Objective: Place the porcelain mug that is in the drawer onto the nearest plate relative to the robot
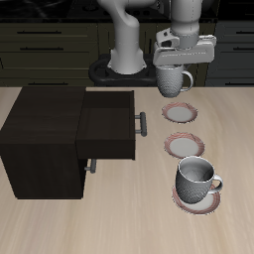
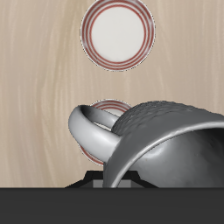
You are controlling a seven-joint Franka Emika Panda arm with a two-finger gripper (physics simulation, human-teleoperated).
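Note:
My gripper [image 1: 175, 65] is shut on the porcelain mug [image 1: 173, 80], a grey-white speckled mug with a loop handle. It holds the mug in the air just above the pink-rimmed plate [image 1: 179, 112], the saucer farthest back and closest to the robot's base. In the wrist view the mug [image 2: 162, 131] fills the lower right of the frame and covers part of that plate [image 2: 107, 109]. The dark drawer [image 1: 107, 124] stands pulled open, its grey bar handle [image 1: 142, 122] facing the plates. It looks empty inside.
A saucer with a white centre and pink-red striped rim [image 1: 185, 146] lies in front of the pink plate; it also shows in the wrist view [image 2: 118, 33]. A second identical mug [image 1: 195, 180] stands on a third saucer [image 1: 198, 201] near the table's front edge. The dark cabinet [image 1: 40, 139] stands beside the drawer.

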